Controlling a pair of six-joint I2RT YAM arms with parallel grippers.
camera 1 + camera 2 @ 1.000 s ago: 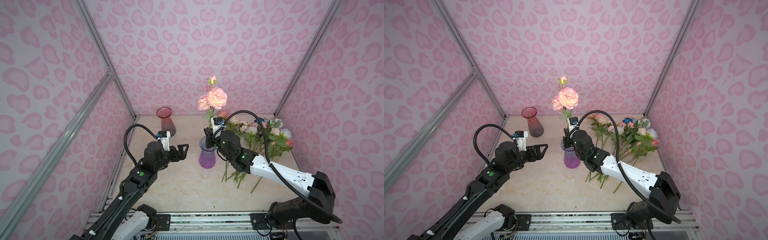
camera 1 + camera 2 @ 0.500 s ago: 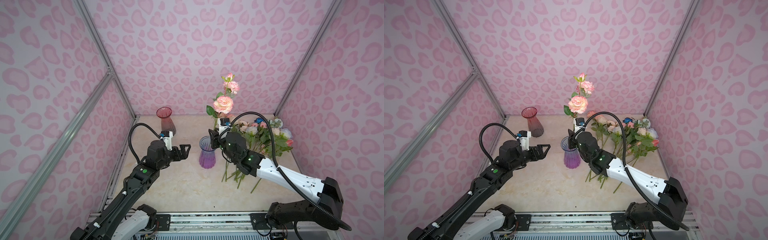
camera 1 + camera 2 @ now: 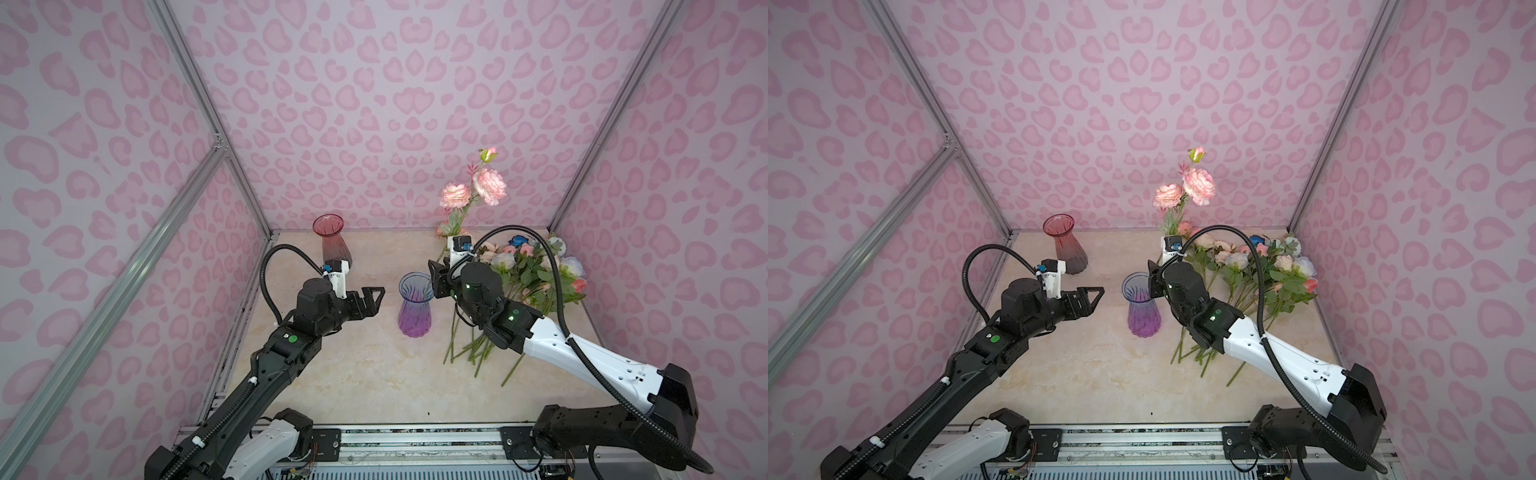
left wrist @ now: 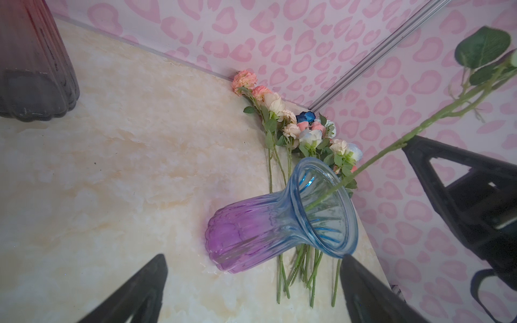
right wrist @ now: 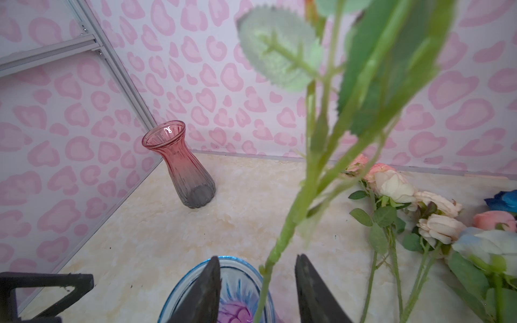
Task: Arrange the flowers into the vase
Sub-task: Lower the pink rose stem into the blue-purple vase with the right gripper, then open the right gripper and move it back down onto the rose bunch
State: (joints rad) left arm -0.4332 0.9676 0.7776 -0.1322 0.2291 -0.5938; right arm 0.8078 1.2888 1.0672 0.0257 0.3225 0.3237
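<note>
A red vase stands at the back on the left with nothing in it. Next comes the left gripper. It is wide open, holds nothing, and hangs just beside the blue and purple vase in the middle of the table. I think it could wait there, ready to steady the glass.

The tall pink flower has its foot down in this vase and leans to the right. The right gripper sits at the rim. Its jaws stand apart on both sides of the stem and do not pinch it.

The job now looks like leaving the flower to stand alone. The right gripper should back off slowly and straight, so it does not hook a leaf or bump the glass. The blooms look heavy and could tip the vase.

The heap of flowers lies on the table at the right, ready for the next pick.
</note>
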